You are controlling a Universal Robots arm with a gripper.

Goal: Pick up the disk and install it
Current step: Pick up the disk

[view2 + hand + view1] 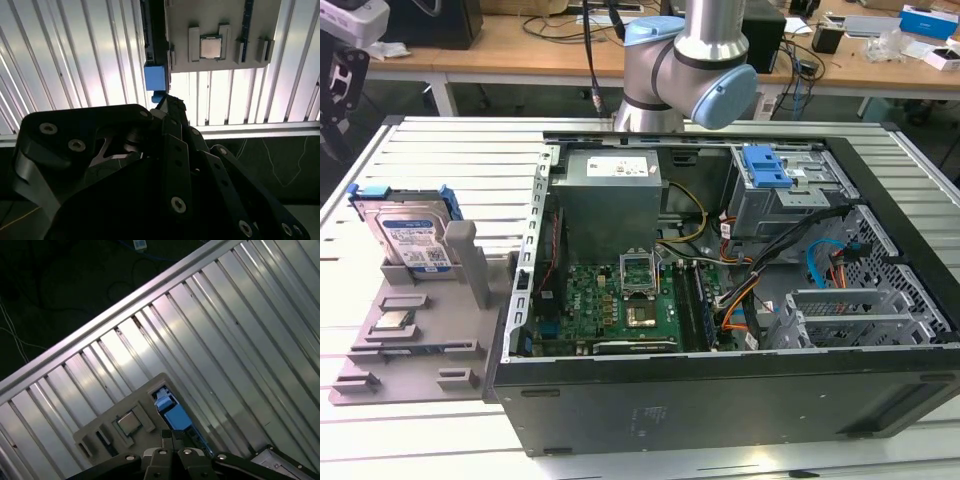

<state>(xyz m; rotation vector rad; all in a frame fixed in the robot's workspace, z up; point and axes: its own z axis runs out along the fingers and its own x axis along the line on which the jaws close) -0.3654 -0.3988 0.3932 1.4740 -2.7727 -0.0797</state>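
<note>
in the exterior view the disk [415,240] stands on edge in a slot of the grey tray [420,352], its white-and-blue label facing the camera and its blue carrier showing at both upper corners. a small square chip [395,320] lies flat in a recess of the same tray, apart from the disk. the tray rests on the ribbed metal surface [450,150], and an open computer case [720,400] sits just beside the tray, on the exterior view's right of it. the arm [690,70] rises behind the case, well apart from the tray.

both wrist views look down on the tray, so there the disk is seen edge-on. in the second wrist view the hand [169,102] is a dark linkage whose tip ends just beside the blue corner of the disk [155,77], with the chip [211,47] lying beyond on the tray [210,17]. in the first wrist view the hand [175,436] shows as a dark tip next to the blue carrier of the disk [172,412]. it seems to hang above the tray rather than touch the disk. the hand is clenched, with nothing in it.
</note>
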